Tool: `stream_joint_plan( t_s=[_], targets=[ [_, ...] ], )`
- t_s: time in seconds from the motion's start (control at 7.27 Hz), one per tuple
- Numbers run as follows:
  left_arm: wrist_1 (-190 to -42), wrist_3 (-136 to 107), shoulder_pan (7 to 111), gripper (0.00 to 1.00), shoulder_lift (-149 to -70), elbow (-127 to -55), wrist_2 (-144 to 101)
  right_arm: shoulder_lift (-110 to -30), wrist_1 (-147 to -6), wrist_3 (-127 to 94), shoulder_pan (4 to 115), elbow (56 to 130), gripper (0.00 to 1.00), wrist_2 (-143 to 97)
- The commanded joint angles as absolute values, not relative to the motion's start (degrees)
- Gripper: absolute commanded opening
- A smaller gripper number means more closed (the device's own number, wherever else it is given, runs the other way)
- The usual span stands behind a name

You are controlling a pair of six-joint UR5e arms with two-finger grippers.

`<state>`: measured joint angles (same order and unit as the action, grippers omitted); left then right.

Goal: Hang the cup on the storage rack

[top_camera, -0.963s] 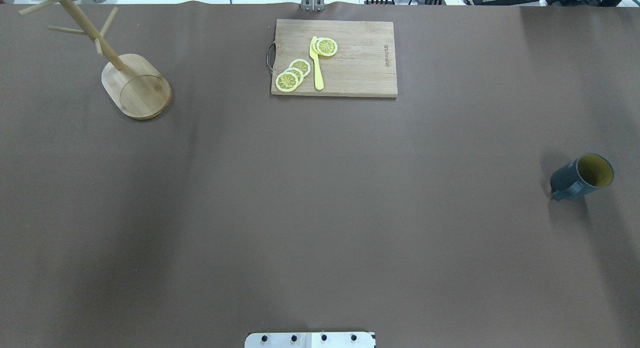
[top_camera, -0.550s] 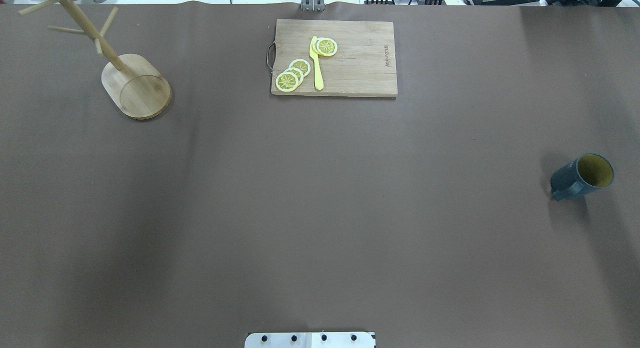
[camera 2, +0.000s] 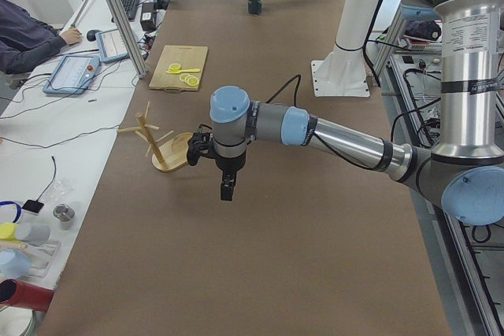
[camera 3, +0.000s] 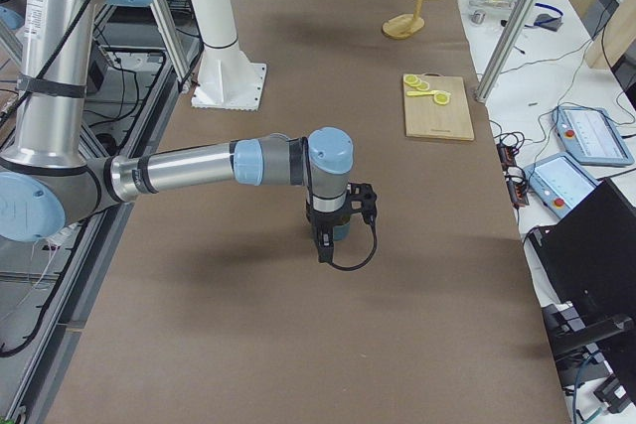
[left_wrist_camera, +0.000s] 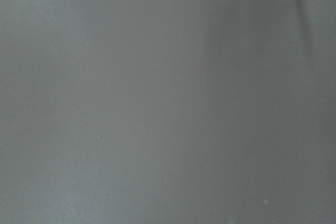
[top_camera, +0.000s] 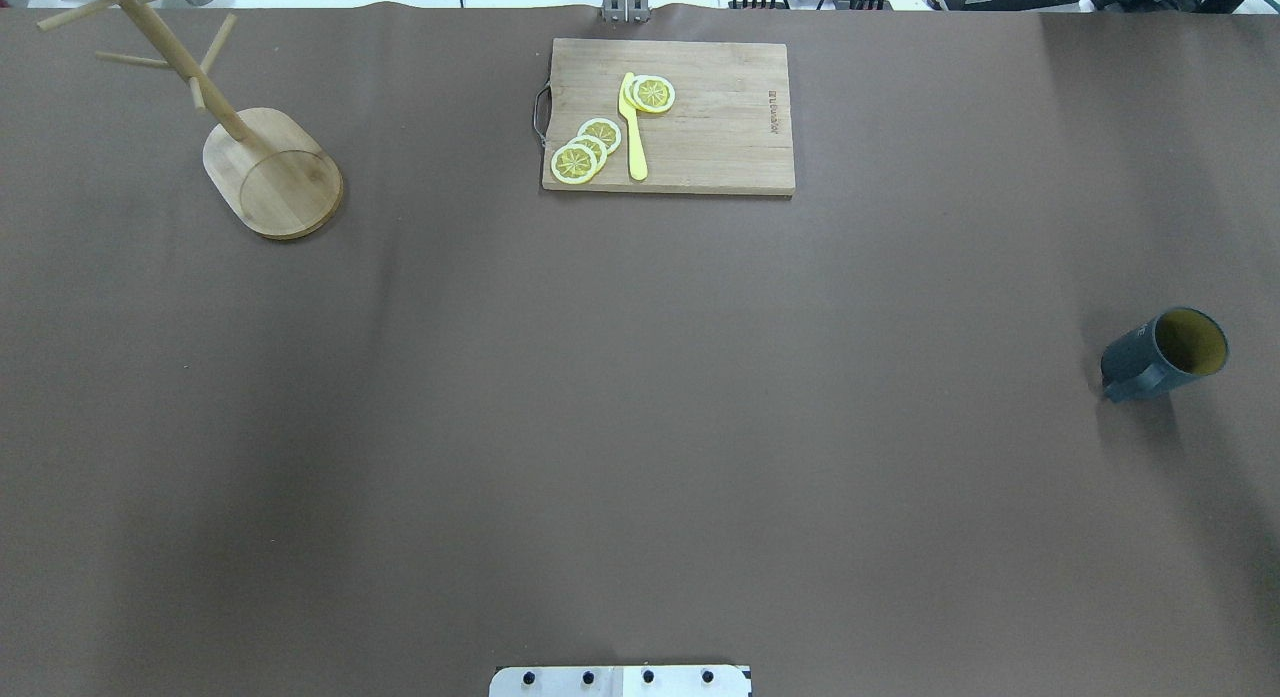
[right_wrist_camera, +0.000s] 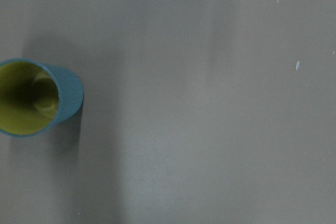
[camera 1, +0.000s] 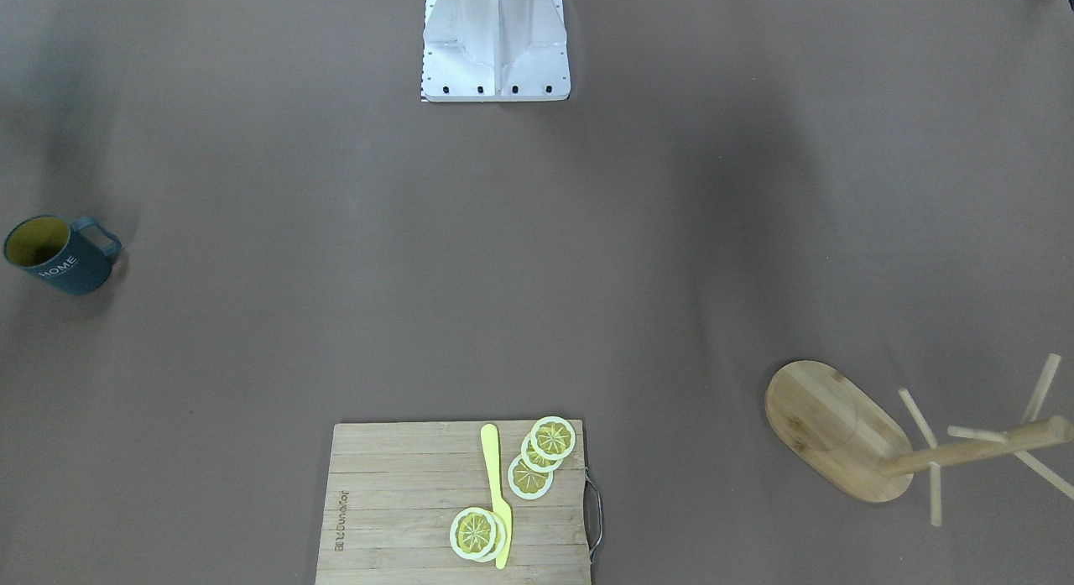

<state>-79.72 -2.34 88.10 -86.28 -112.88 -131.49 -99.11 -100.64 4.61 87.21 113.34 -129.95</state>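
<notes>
Cup (top_camera: 1165, 355): slate-blue, olive inside, white "HOME" on side, upright on tabletop (top_camera: 640, 427) at robot's right, well apart from storage rack (top_camera: 272, 172). Vs. 1 s ago: both unmoved. Left gripper (camera 2: 227, 192) & right gripper (camera 3: 323, 248): empty; whether open can't be told.

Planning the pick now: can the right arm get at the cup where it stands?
Probably yes. The cup stands upright on the table with nothing beside it, and the right gripper hangs close by it. Whether its jaws are open cannot be told.
</notes>
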Motion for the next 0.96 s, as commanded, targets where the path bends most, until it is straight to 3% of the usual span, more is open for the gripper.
stream_joint_plan(
  t_s=[0.0,0.55,0.83],
  targets=[
    [-82.07,-2.37,88.15,1.00,-91.12,-112.68,-131.57,-93.79,-100.63,4.40,89.29,115.74,1.00,-129.81],
    [-94.12,-2.20,88.15,1.00,-93.34,-106.88,-131.13,-93.16,-100.29,4.57,89.21,114.00,1.00,-130.69],
    [-98.77,-2.55,88.15,1.00,-93.34,-106.52,-130.96,-93.34,-92.59,4.40,86.68,111.04,1.00,-131.39]
  ],
)
